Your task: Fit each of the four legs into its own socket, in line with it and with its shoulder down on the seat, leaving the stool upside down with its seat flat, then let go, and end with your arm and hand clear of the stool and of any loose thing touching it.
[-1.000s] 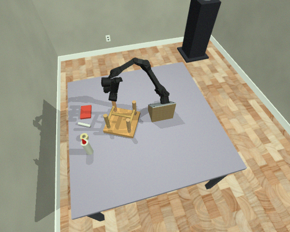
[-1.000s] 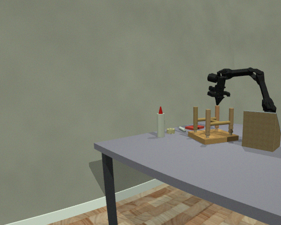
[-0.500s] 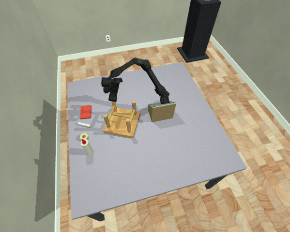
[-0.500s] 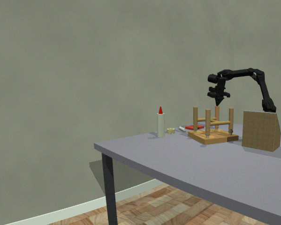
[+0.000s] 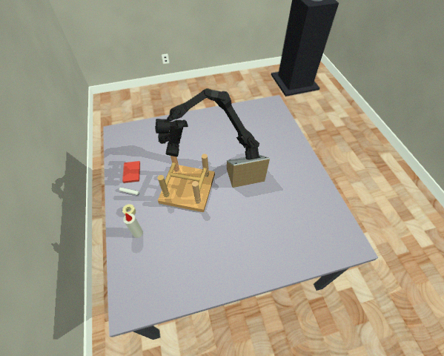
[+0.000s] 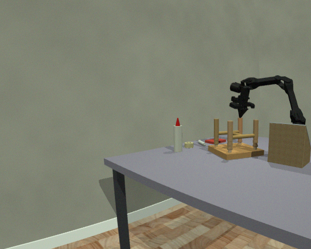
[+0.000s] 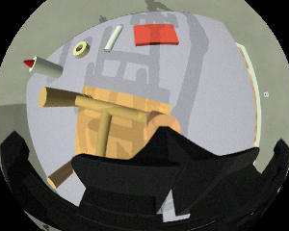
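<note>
Centrally on the grey desk (image 5: 252, 237), an upturned wooden stool (image 5: 185, 191) rests seat-down, four legs upright and joined by rungs. Directly above its far-left leg (image 6: 240, 129), the black pincer (image 6: 240, 115) points down, pressed together, holding nothing. A red block (image 5: 131, 170) lies nearby

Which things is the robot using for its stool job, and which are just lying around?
For the job:
seat
four legs
gripper, jaws shut, empty, at one leg's top

Just lying about:
red block
white stick
tape roll
glue bottle
</note>
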`<state>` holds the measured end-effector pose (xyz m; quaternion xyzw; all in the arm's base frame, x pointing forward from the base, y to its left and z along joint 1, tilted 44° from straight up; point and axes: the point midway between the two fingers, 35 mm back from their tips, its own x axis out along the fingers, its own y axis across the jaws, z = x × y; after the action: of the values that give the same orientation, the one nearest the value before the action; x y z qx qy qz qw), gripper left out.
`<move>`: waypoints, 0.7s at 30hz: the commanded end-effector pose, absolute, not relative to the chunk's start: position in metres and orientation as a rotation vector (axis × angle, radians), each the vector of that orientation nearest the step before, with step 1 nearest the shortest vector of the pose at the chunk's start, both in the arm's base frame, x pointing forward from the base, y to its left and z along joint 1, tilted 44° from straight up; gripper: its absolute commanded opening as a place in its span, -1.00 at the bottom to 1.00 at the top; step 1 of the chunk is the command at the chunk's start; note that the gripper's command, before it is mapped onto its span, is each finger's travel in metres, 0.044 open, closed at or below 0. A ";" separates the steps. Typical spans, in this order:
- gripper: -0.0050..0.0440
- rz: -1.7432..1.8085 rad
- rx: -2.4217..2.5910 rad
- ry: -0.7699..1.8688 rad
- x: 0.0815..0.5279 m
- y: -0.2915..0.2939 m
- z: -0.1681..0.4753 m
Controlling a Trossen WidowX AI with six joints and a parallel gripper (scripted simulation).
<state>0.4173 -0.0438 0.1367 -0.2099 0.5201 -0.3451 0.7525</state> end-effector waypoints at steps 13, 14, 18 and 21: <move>-0.80 -0.753 -0.456 1.151 0.417 -0.035 0.145; -0.80 -0.753 -0.456 1.150 0.417 -0.034 0.146; -0.80 -0.752 -0.456 1.146 0.418 -0.029 0.151; -0.80 -0.752 -0.456 1.142 0.418 -0.026 0.154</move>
<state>0.4166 -0.0302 0.1521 -0.2075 0.5235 -0.3434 0.7517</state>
